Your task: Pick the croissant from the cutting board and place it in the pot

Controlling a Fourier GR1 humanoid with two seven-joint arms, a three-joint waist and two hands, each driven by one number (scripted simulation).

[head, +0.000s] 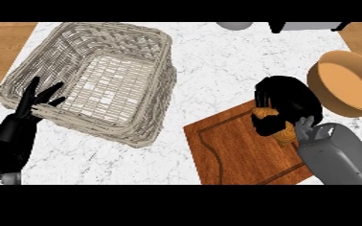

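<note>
My right hand [286, 103] is curled over the croissant [285, 135] at the far right corner of the wooden cutting board [233, 148]. Only brown bits of the croissant show between and below the fingers. I cannot tell whether it still touches the board. The tan round pot [343, 84] stands just right of the hand, partly cut off by the view's edge. My left hand [28, 110] rests open at the lower left, fingers up, against the near rim of a basket.
A large woven basket [166, 76] fills the left half of the white marble counter. A grey rounded object [234, 25] and a grey appliance [304, 26] sit along the far edge. Bare counter lies between basket and board.
</note>
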